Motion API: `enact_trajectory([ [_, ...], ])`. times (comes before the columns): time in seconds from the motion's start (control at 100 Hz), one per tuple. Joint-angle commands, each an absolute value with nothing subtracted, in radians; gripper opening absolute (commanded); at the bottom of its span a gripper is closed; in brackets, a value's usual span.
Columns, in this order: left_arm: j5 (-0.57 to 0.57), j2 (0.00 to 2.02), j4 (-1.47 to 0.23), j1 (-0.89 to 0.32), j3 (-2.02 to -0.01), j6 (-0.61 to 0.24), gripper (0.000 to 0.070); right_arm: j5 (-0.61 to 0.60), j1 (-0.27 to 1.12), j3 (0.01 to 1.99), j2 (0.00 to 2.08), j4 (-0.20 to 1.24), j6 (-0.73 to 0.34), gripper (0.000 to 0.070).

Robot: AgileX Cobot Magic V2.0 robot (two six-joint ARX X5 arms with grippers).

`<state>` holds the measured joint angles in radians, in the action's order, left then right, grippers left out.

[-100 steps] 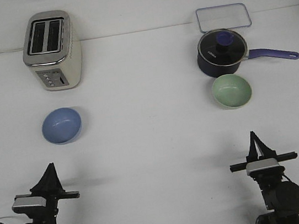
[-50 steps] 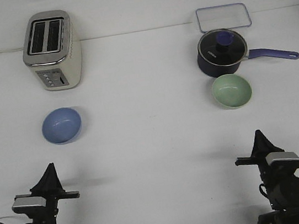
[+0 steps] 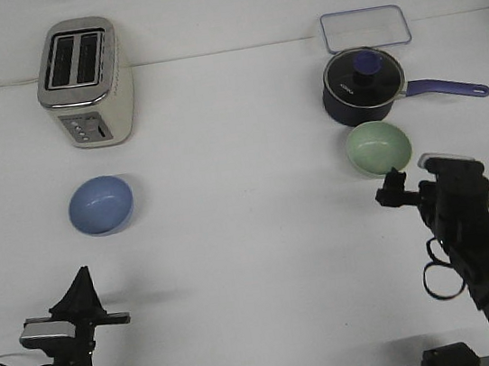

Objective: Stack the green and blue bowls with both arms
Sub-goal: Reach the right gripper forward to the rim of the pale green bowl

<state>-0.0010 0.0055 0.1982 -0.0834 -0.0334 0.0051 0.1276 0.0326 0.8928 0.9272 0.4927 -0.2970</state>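
Green bowl first: the pale sage-green round matte bowl [image 3: 378, 148] sits on the white tabletop [image 3: 252, 236] on my right side, just in front of the dark navy saucepan with a purple handle [image 3: 365, 86], and I see nothing inside it. My right tool [image 3: 397, 187] hangs just beside its near rim, slightly toward me, so the coming move, as I judge it, is a short push forward and down onto that rim. From this angle I cannot tell whether that tool's jaws are spread or pressed together. The light periwinkle-blue round matte bowl [image 3: 101, 205] lies well apart on the left, in front of the cream and silver toaster [image 3: 85, 82], also holding nothing. My left tool [image 3: 80, 292] is parked low at the near edge, directly toward me from the blue bowl; it grips nothing, and I cannot read its jaws either. Each arm is clearly nearer its own bowl. A clear rectangular lid [image 3: 366, 27] rests behind the saucepan.
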Motion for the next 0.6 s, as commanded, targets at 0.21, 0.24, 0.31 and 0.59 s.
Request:
enact_trajectory([
  [0.21,0.0,0.005,0.21,-0.085,-0.014,0.007,0.0014,0.064,-0.096,1.163,1.328,0.558,-0.205,0.0577],
  [0.24,0.0,0.005,0.21,-0.085,-0.014,0.007,0.0014,0.053,-0.108,1.186,1.372,0.563,-0.2,0.0577],
  [0.31,0.0,0.005,0.21,-0.085,-0.014,0.007,0.0014,0.041,-0.135,1.235,1.474,0.579,-0.188,0.0577],
  [0.59,0.0,0.005,0.21,-0.085,-0.014,0.007,0.0014,-0.032,-0.183,1.316,1.741,0.577,-0.186,0.0564],
])
